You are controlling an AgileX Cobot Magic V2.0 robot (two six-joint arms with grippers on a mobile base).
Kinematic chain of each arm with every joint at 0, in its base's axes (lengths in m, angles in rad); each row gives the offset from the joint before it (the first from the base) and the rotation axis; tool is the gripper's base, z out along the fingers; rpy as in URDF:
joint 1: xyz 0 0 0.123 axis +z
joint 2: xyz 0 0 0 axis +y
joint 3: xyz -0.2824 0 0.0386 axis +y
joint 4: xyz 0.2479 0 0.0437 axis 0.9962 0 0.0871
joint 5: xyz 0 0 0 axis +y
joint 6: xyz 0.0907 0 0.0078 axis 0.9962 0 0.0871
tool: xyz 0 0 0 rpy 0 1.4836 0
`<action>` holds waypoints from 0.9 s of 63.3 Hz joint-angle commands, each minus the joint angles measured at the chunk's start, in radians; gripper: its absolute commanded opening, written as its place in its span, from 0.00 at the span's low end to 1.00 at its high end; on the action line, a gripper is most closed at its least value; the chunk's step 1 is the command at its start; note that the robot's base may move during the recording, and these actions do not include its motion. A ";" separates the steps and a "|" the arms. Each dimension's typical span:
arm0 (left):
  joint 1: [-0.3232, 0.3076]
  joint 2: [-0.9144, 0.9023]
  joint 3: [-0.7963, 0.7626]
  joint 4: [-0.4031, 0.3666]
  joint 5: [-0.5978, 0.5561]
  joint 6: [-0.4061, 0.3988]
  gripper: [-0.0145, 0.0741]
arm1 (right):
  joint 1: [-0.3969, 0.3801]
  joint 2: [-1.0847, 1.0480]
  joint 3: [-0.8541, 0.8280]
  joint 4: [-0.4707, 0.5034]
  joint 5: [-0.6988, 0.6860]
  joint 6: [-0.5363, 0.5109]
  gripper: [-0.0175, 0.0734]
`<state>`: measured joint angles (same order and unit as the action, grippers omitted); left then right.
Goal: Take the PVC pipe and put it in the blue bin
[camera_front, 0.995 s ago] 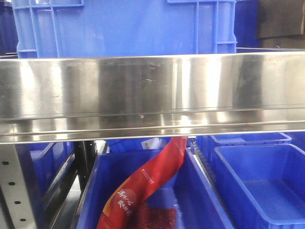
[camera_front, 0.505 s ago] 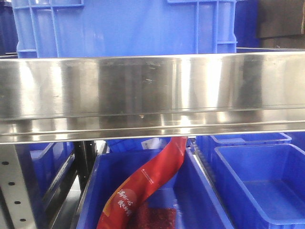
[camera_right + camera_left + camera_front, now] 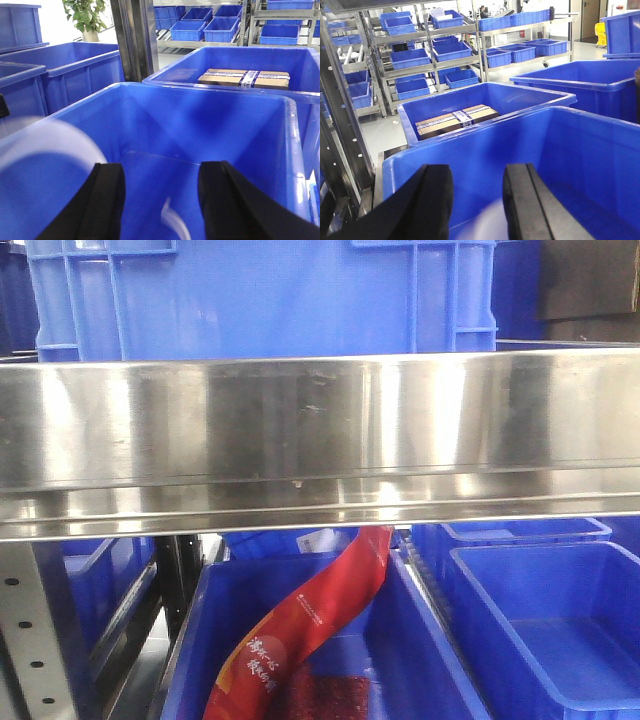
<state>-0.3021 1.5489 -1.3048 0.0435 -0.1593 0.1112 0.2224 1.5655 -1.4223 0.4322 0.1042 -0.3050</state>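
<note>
My left gripper (image 3: pixel 477 172) is open over a large blue bin (image 3: pixel 470 145). A blurred white patch, seemingly the PVC pipe (image 3: pixel 487 225), shows low between its black fingers and touches neither. My right gripper (image 3: pixel 162 167) is open too, over a blue bin (image 3: pixel 200 120). In that view a blurred white arc (image 3: pixel 50 142), pipe-like, hangs left of the left finger. A smaller pale curve (image 3: pixel 172 222) lies low between the fingers; I cannot tell whether it is an object or a reflection. The front view shows neither gripper nor pipe.
A steel shelf rail (image 3: pixel 320 440) fills the front view, with a blue crate (image 3: pixel 260 295) above and a red packet (image 3: pixel 300 630) in a bin below. A neighbouring bin holds a cardboard box (image 3: pixel 455 120), also visible as the box (image 3: pixel 245 78) behind the right gripper. Racks of blue bins (image 3: pixel 420 55) stand behind.
</note>
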 commanded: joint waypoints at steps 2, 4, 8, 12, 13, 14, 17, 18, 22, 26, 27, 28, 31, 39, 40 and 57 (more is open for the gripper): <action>0.000 -0.008 -0.007 -0.004 -0.012 -0.006 0.39 | -0.001 -0.029 -0.007 -0.005 -0.009 -0.005 0.46; 0.000 -0.008 -0.007 -0.004 -0.012 -0.006 0.39 | -0.001 -0.033 -0.007 -0.005 -0.009 -0.005 0.46; 0.000 -0.008 -0.007 -0.004 -0.012 -0.006 0.39 | -0.001 -0.040 -0.007 -0.007 -0.009 -0.005 0.46; 0.000 -0.008 -0.007 -0.004 -0.012 -0.006 0.39 | -0.001 -0.042 -0.007 -0.014 -0.007 -0.005 0.46; 0.000 -0.008 -0.007 -0.004 -0.012 -0.006 0.39 | -0.001 -0.042 -0.007 -0.014 -0.006 -0.005 0.46; 0.000 -0.008 -0.007 -0.004 -0.012 -0.006 0.39 | -0.001 -0.042 -0.007 -0.017 0.000 -0.005 0.46; -0.002 -0.008 -0.007 -0.004 -0.010 -0.006 0.39 | -0.001 -0.045 -0.007 -0.016 0.012 -0.005 0.44; -0.002 -0.010 -0.007 -0.004 -0.010 -0.006 0.39 | -0.001 -0.047 -0.007 -0.016 0.021 -0.005 0.43; -0.002 -0.015 -0.007 -0.004 -0.003 -0.006 0.39 | -0.001 -0.057 -0.007 -0.016 0.046 -0.005 0.36; -0.004 -0.026 -0.007 -0.004 0.015 -0.006 0.35 | -0.001 -0.070 -0.007 -0.027 0.053 -0.005 0.27; -0.004 -0.028 -0.007 -0.004 0.019 -0.006 0.33 | -0.001 -0.074 -0.007 -0.031 0.053 -0.005 0.24; -0.004 -0.033 -0.007 -0.004 0.021 -0.006 0.31 | -0.001 -0.076 -0.007 -0.036 0.053 -0.005 0.22; -0.004 -0.049 -0.007 -0.004 0.040 -0.006 0.22 | -0.001 -0.092 -0.007 -0.064 0.053 -0.005 0.13; -0.004 -0.094 -0.007 -0.002 0.081 -0.006 0.04 | -0.001 -0.139 -0.007 -0.099 0.068 -0.005 0.01; -0.004 -0.100 -0.007 -0.002 0.083 -0.006 0.04 | -0.001 -0.148 -0.007 -0.099 0.071 -0.005 0.01; -0.022 -0.178 0.005 0.033 0.175 -0.006 0.04 | -0.007 -0.283 0.042 -0.103 0.145 -0.005 0.01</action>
<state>-0.3070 1.4032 -1.3048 0.0491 -0.0097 0.1093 0.2224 1.3344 -1.4086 0.3413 0.2438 -0.3050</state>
